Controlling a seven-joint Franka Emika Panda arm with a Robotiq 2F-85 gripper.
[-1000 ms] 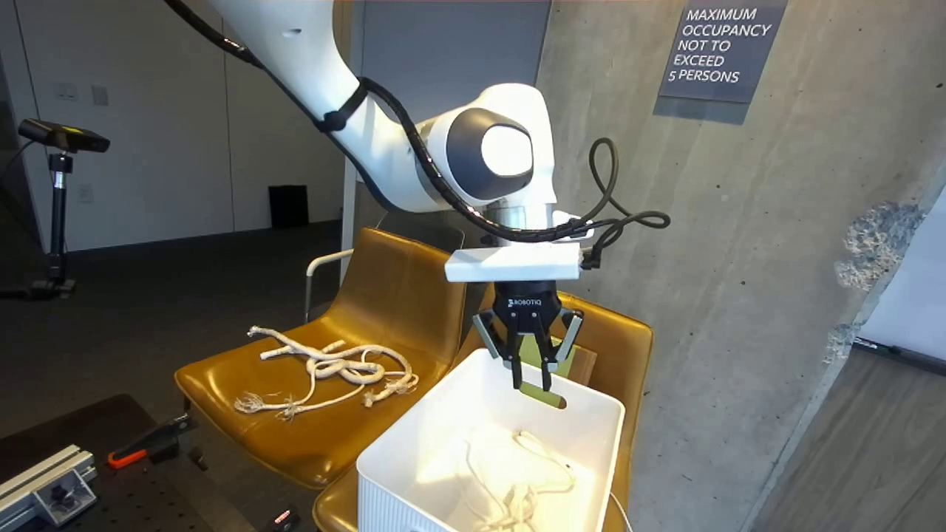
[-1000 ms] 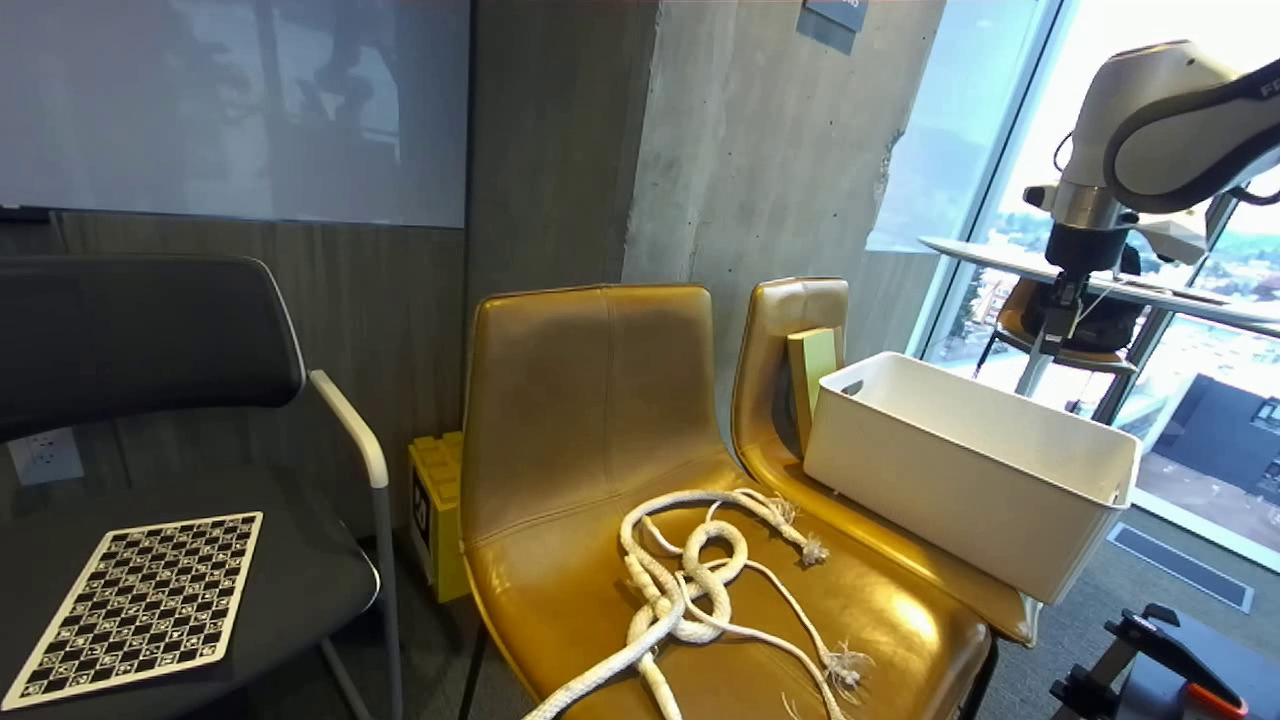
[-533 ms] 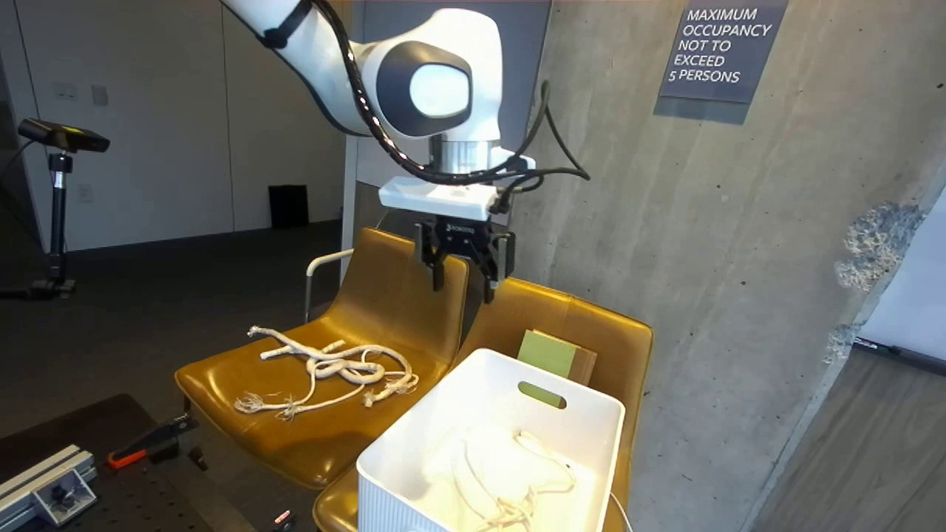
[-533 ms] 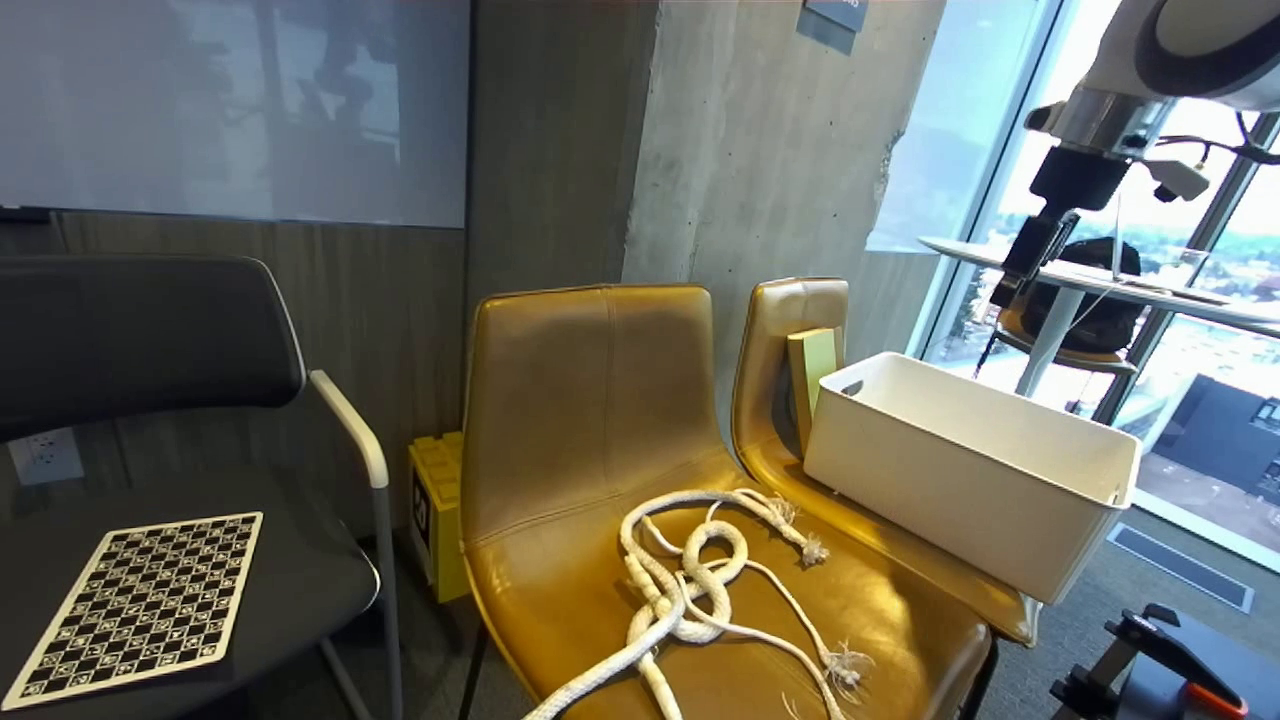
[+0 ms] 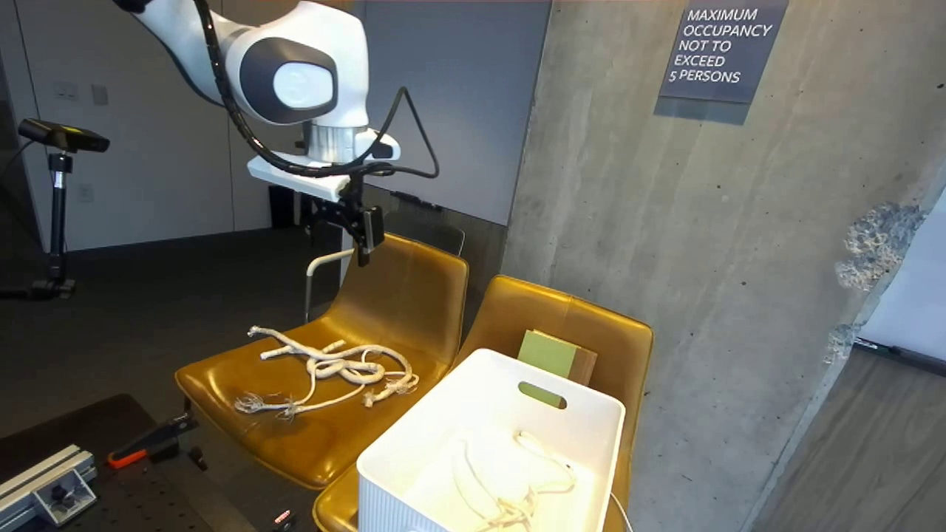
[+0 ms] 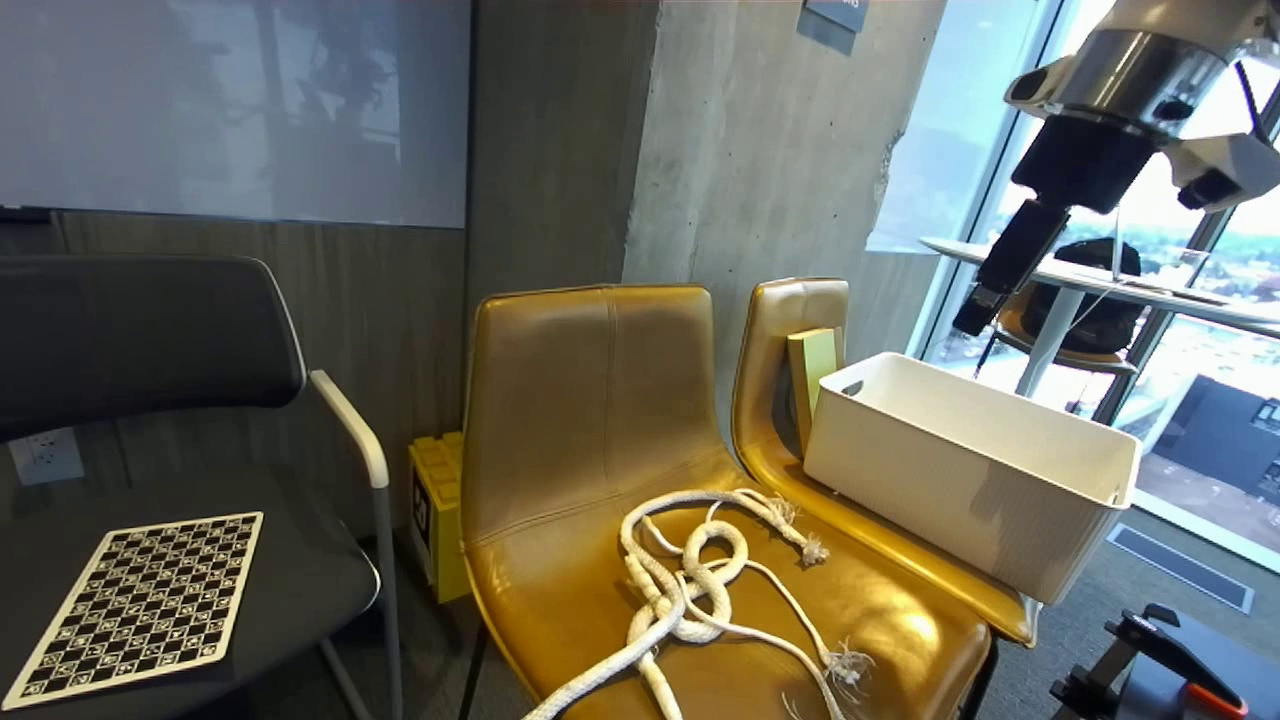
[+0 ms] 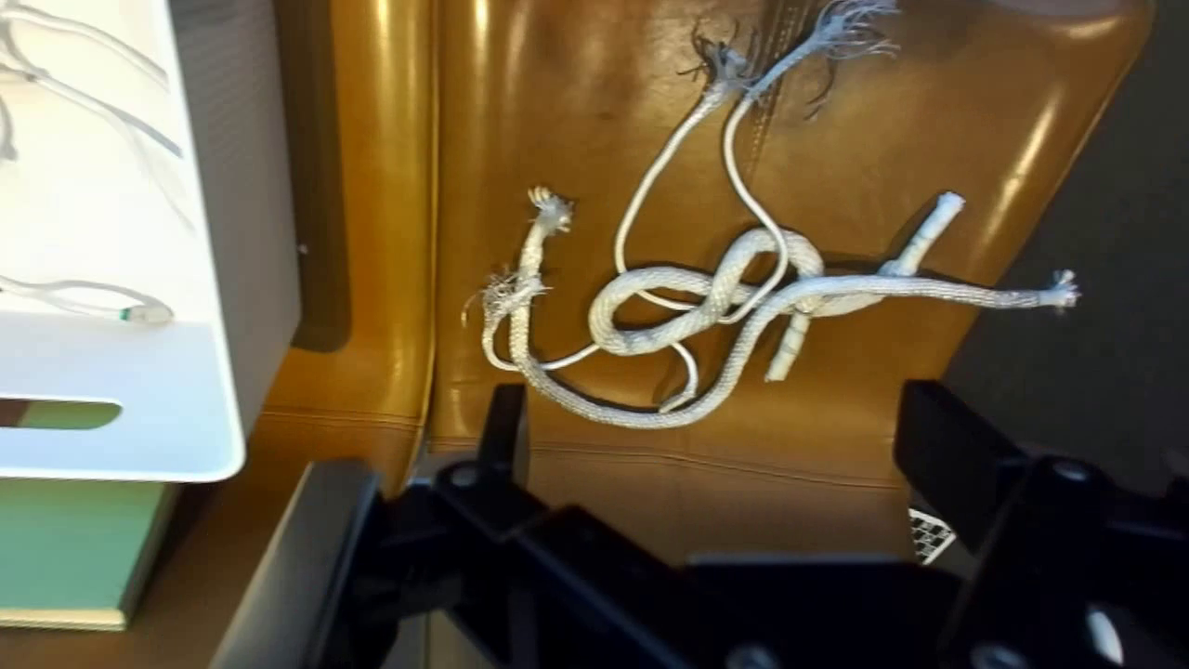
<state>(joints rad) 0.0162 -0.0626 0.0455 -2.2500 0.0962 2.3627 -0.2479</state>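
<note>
My gripper stands open, its black fingers wide apart with nothing between them. In an exterior view the gripper hangs well above the tan chair bearing white rope. The rope lies loosely looped on the seat, with frayed ends and thinner strands; the rope and rope show in both exterior views. A white box sits on the neighbouring tan chair and holds thin pale cords. Its wall is at the left of the wrist view.
A green book leans on the chair back behind the box. A black chair carries a checkered board. A dark bench has a metal fixture and an orange-handled tool. A camera on a stand is at far left.
My gripper has left the space over the white box, moving up and left in an exterior view towards the rope chair. It has turned and its jaws have spread. Rope and box have stayed put.
</note>
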